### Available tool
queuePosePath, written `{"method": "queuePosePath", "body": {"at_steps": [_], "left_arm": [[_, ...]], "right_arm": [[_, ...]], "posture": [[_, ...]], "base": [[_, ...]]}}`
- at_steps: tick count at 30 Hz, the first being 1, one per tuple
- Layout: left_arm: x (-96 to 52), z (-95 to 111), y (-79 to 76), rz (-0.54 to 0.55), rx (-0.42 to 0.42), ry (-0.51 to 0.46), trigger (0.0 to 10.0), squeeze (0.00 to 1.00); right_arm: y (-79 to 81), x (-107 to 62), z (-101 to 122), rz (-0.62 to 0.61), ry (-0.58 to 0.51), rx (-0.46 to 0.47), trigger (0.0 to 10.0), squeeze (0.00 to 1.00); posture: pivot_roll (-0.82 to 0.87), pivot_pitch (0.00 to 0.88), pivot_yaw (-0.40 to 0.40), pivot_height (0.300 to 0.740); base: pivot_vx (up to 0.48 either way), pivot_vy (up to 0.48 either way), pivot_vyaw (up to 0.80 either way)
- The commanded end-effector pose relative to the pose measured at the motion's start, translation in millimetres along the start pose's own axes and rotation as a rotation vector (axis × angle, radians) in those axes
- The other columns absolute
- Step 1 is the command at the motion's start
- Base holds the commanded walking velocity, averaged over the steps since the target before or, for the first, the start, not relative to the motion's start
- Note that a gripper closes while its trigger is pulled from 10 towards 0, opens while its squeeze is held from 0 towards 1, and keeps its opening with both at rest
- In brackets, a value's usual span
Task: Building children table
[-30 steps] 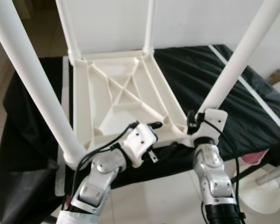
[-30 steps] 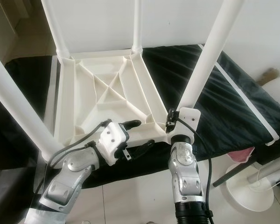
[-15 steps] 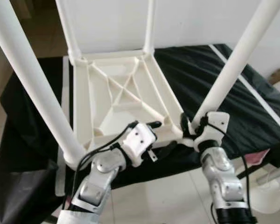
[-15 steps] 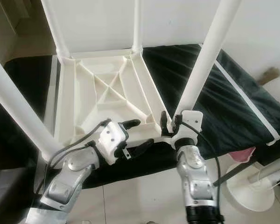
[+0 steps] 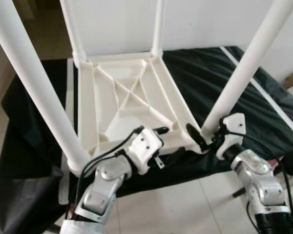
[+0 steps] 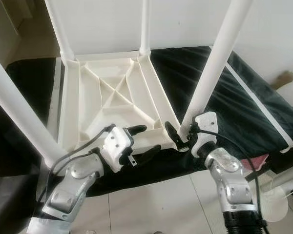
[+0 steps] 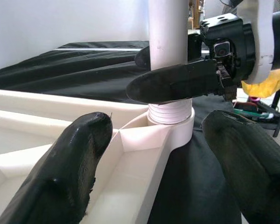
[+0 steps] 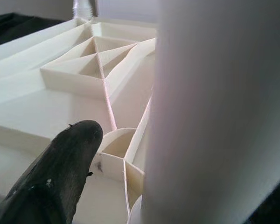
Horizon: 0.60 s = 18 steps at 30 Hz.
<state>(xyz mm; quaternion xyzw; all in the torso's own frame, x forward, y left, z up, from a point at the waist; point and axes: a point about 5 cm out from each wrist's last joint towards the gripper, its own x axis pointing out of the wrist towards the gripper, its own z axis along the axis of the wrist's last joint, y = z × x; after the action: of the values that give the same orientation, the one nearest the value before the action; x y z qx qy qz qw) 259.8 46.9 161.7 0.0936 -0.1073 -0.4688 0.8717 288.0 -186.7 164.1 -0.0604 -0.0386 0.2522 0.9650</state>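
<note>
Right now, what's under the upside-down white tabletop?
A black cloth lies under the tabletop and spreads out on both sides. The cloth hides whatever surface supports it, and the tabletop hides the cloth directly beneath it.

Head stereo pair looking forward and down from above, taking in the upturned white table (image 5: 132, 97) on black cloth (image 6: 244, 107). Left wrist view sitting very near, facing right along the near edge toward the near right leg (image 7: 170, 51). Right wrist view pressing close against that same leg (image 8: 214, 112), facing far and left across the ribbed underside.
</note>
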Motion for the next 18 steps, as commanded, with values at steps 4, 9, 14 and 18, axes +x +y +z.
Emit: {"method": "queuePosePath", "body": {"at_steps": [4,9,14,18], "left_arm": [[0.1,1,-0.1,0.017,-0.015,-0.003,10.0,0.00],[0.6,2,-0.6,0.010,-0.018,-0.002,10.0,0.00],[1.1,2,-1.3,0.006,-0.023,-0.002,10.0,0.00],[1.2,2,-1.6,0.004,-0.022,-0.002,10.0,0.00]], "right_arm": [[-0.8,2.7,-4,0.101,0.040,-0.017,10.0,0.00],[-5.5,4.5,-11,0.194,0.095,-0.047,10.0,0.00],[-10.1,10.2,-13,0.216,0.110,-0.073,10.0,0.00],[-10.7,12.4,-13,0.228,0.108,-0.064,3.1,0.00]], "posture": [[-0.01,0.060,-0.047,0.740],[-0.01,0.057,-0.051,0.740],[-0.01,0.055,-0.052,0.740],[0.00,0.057,-0.057,0.740]], "base": [[0.000,0.000,0.00],[0.000,0.000,0.00],[0.000,0.000,0.00],[0.000,0.000,0.00]]}}
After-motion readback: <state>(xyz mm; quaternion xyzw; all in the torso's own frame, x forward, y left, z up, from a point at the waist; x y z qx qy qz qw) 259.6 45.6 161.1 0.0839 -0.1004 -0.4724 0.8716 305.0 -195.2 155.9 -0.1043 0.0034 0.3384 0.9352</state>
